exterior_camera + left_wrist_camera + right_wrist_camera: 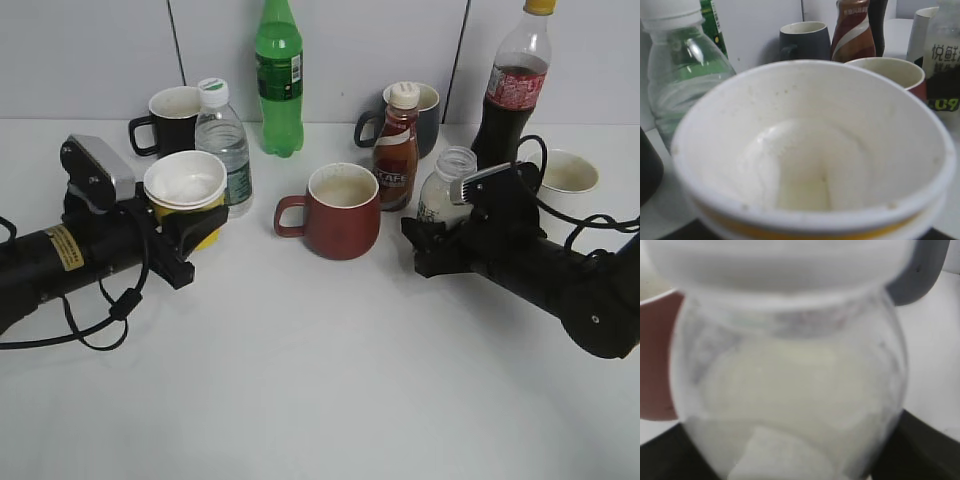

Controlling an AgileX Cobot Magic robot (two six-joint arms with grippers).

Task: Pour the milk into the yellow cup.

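Note:
The yellow cup (186,184) stands at the left, white inside and empty, and fills the left wrist view (810,150). My left gripper (190,238) is closed around its lower body, one finger on each side. The milk (446,186), a clear capless bottle of white liquid, stands upright right of the red mug and fills the right wrist view (790,390). My right gripper (432,238) is closing around its lower part, and dark jaw edges show at both bottom corners of the right wrist view.
A dark red mug (342,212) stands between the two grippers. Behind are a water bottle (225,140), a brown coffee bottle (396,150), a green bottle (279,80), a black mug (170,118), a dark blue mug (428,108), a cola bottle (515,85) and a white cup (570,175).

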